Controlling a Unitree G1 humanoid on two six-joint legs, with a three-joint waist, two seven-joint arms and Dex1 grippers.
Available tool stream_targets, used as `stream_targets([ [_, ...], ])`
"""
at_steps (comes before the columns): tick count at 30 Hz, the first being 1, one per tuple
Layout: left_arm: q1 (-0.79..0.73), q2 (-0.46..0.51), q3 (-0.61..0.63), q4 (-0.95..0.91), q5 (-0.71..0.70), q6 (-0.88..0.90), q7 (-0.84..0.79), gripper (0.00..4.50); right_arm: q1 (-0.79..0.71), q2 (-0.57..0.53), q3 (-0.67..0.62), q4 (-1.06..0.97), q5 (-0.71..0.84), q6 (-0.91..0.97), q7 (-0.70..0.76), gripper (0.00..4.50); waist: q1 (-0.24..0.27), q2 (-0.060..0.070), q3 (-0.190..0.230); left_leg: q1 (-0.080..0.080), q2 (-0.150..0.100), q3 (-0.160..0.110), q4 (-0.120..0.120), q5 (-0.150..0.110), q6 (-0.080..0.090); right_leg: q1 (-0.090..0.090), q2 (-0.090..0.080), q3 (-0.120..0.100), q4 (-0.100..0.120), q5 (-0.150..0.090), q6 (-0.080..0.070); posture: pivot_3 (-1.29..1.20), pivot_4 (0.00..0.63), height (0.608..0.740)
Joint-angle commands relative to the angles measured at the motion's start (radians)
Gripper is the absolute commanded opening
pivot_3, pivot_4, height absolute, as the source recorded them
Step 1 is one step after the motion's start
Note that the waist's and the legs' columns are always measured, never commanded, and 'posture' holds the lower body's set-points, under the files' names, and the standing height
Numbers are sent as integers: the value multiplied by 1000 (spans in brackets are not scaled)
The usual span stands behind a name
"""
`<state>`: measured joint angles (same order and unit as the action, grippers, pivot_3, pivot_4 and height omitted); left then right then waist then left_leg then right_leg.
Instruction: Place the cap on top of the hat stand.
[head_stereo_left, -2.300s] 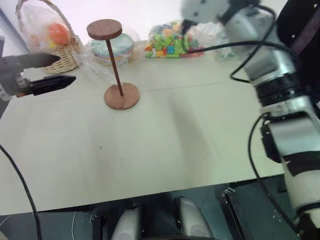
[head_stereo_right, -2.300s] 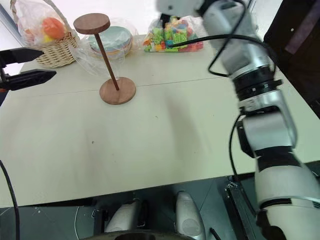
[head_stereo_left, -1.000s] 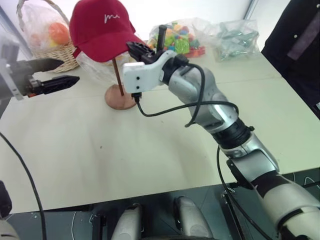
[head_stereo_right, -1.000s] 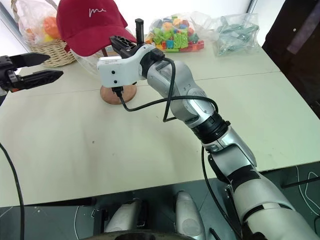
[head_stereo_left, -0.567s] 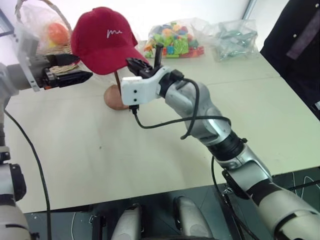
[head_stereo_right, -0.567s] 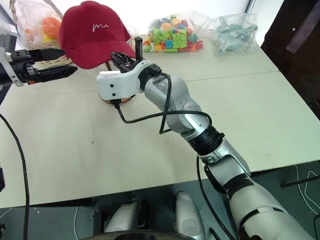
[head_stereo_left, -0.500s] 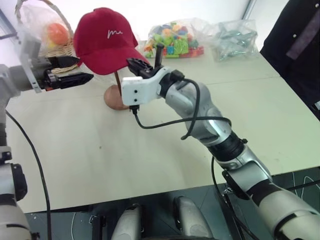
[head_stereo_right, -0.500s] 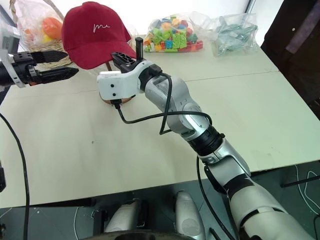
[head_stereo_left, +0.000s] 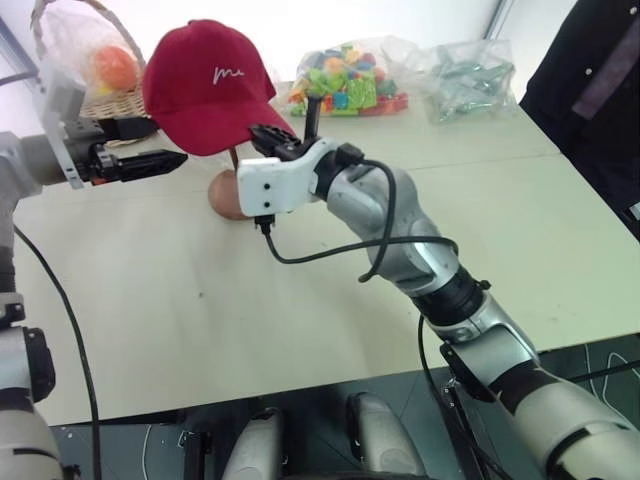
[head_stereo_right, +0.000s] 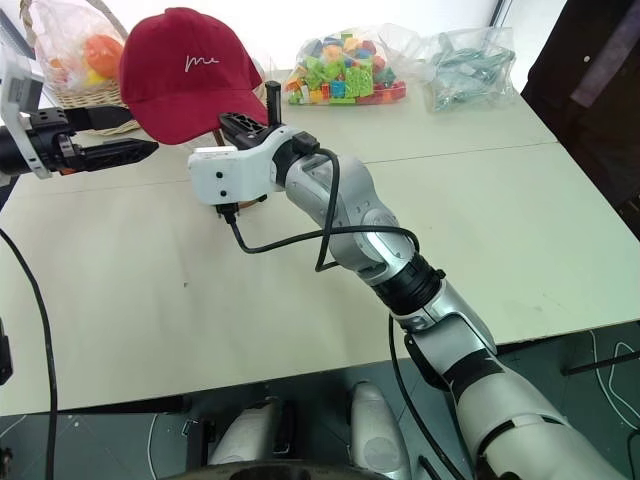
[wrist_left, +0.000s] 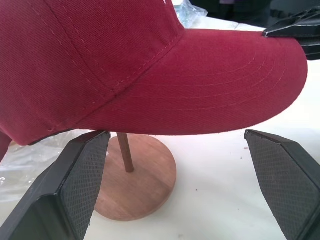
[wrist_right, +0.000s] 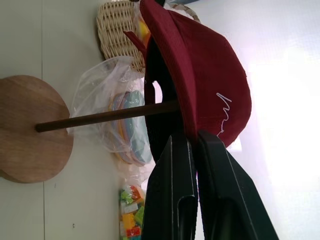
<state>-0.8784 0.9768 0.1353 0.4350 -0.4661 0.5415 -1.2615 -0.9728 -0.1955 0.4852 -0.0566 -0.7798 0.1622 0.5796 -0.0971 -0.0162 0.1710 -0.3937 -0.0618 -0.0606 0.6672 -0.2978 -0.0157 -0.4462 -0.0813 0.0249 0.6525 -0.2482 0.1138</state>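
Observation:
The dark red cap (head_stereo_left: 205, 85) hangs over the top of the hat stand, whose thin rod (wrist_right: 105, 116) runs up into its hollow. The stand's top disc is hidden inside the cap, and its round wooden base (wrist_left: 137, 185) sits on the table. My right gripper (head_stereo_left: 268, 130) is shut on the cap's brim at its right side. Just left of the cap, my left gripper (head_stereo_left: 168, 142) is open. Its two fingers (wrist_left: 75, 185) flank the space under the brim without touching it. I cannot tell whether the cap rests on the disc.
A wicker basket (head_stereo_left: 90, 80) with wrapped orange things stands at the back left. Behind the stand lies a plastic bag with bowls (wrist_right: 127, 130). A bag of coloured blocks (head_stereo_left: 350, 85) and a clear bag (head_stereo_left: 465, 70) lie farther right. A person in dark clothes (head_stereo_left: 600, 90) stands at the right.
My right gripper has come down a good way with the cap over the stand. My left gripper has come in from the left, close under the brim.

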Motion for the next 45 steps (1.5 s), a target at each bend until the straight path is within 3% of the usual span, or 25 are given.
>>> stream_targets([
  [1, -8, 25, 38, -24, -7, 0, -7, 4500, 5, 24, 24, -23, 18, -11, 21, 43, 0, 0, 0, 0, 0, 0, 0, 0, 0, 0, 0, 0, 0, 0, 0, 0, 150, 740],
  [4, -6, 32, 41, -28, -9, 5, -10, 4500, 8, 29, 19, -22, 17, -9, 16, 43, 1, 0, 0, 0, 0, 0, 0, 0, 0, 0, 0, 0, 0, 0, 0, 0, 150, 740],
  [5, -7, 36, 41, -27, -8, 5, -11, 4500, 8, 31, 17, -21, 17, -9, 13, 686, 1, 0, 0, 0, 0, 0, 0, 0, 0, 0, 0, 0, 0, 0, 0, 0, 150, 740],
  [8, -13, 49, 46, -17, -4, 2, -16, 4500, 9, 37, 15, -19, 24, -13, 12, 1948, 1, 0, 0, 0, 0, 0, 0, 0, 0, 0, 0, 0, 0, 0, 0, 0, 150, 740],
  [10, -21, 63, 48, -2, 1, -5, -19, 4500, 11, 41, 17, -18, 34, -16, 14, 3082, 1, 0, 0, 0, 0, 0, 0, 0, 0, 0, 0, 0, 0, 0, 0, 0, 150, 740],
  [13, -30, 84, 50, 22, 7, -16, -28, 4500, 11, 41, 20, -18, 42, -23, 14, 4430, 1, 0, 0, 0, 0, 0, 0, 0, 0, 0, 0, 0, 0, 0, 0, 0, 150, 740],
  [22, -43, 141, 63, 109, 40, -74, -37, 4500, 4, 52, 23, -16, 62, -62, 4, 4430, 2, 0, 0, 0, 0, 0, 0, 0, 0, 0, 0, 0, 0, 0, 0, 0, 150, 740],
  [29, -30, 140, 74, 105, 41, -73, -39, 4500, 57, 124, 1, -68, 203, -20, 60, 4430, 2, -1, 0, 0, 0, 0, 0, 0, 0, 0, 0, 0, 0, 0, 0, 0, 150, 740],
  [35, -18, 134, 78, 103, 37, -72, -37, 4500, 57, 107, -31, -113, 260, -25, 75, 4430, 3, -1, -1, 0, 0, -1, 1, 0, 0, 0, 0, -1, 0, 0, 0, 0, 150, 740],
  [40, -6, 133, 93, 98, 36, -65, -11, 4500, 53, -9, -164, -180, 344, -7, 107, 4430, 8, -1, -1, 0, 0, -1, 1, 0, 0, 1, 0, -1, 0, 0, 0, 0, 150, 740],
  [45, 55, 144, 121, 77, 26, -51, -4, 4500, -4, -85, -401, -304, 596, 302, 218, 4430, 22, -1, -1, 0, 0, 0, 1, 0, 0, 1, -1, -1, 0, 0, 0, 0, 150, 740],
])
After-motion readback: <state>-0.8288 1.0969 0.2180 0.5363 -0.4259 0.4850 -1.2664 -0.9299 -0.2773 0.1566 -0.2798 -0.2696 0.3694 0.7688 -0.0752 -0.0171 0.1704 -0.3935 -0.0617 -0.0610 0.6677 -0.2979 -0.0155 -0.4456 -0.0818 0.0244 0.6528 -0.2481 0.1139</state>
